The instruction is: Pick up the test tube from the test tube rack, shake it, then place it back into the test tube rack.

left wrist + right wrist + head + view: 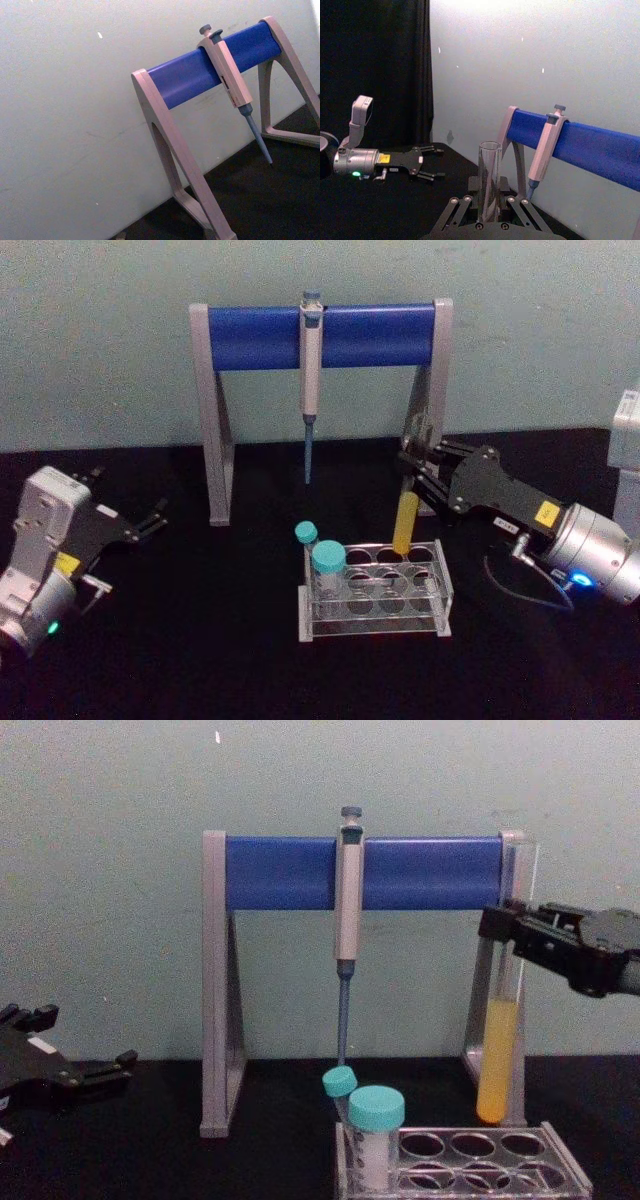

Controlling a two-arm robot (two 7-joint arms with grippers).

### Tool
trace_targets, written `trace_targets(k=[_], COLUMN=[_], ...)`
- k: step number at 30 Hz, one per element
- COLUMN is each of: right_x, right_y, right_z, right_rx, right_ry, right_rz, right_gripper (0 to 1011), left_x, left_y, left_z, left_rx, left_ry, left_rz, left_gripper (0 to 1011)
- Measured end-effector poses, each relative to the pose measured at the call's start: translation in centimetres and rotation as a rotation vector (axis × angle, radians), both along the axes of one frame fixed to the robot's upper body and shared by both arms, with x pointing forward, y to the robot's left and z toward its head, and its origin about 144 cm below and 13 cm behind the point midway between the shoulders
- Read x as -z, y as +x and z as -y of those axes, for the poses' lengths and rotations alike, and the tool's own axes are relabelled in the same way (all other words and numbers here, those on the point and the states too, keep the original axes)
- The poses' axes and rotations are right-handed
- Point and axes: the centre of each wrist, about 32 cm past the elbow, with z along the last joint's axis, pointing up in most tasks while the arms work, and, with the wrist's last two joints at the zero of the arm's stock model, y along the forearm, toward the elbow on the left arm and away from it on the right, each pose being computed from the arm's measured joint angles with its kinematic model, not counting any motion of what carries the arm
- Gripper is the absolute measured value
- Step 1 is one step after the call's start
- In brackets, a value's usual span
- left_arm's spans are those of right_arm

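The test tube rack (pixel 441 586) is sitting nearest, on the black table (pixel 190 650), and it is carrying two teal-capped tubes (pixel 328 560) in its left-hand holes, one in front of the other. The rack's other holes are standing unfilled.

The right gripper (pixel 412 473) is reaching in from the right and clamping its fingers on the upper part of the one test tube (pixel 499 1065). The tube is hanging upright, out of the rack, with its round bottom just above the rack's back row. Yellow-orange liquid is filling its lower part, and its open mouth is rising above the fingers in the right wrist view.

The left gripper (pixel 152 519) is lying low at the left side of the table, well apart from the rack, with its fingers spread and holding nothing.

Behind the rack, one pipette stand (pixel 255 337) with a blue crossbar is standing against the wall, and one pipette (pixel 310 365) is hanging from the bar, tip pointing down.
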Motion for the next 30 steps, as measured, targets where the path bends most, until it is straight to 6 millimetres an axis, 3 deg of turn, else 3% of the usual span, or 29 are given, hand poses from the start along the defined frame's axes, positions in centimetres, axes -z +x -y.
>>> trace_targets(k=[30], right_x=[1.5], right_y=[0.9], right_z=[-1.1], right_rx=[0.024], right_ry=[-0.055], right_rz=[-0.049], right_gripper=[232], left_x=[0.0], left_y=[0.0], left_z=[0.0], left_rx=[0.0], left_ry=[0.0], left_rz=[0.0], left_gripper=[1001])
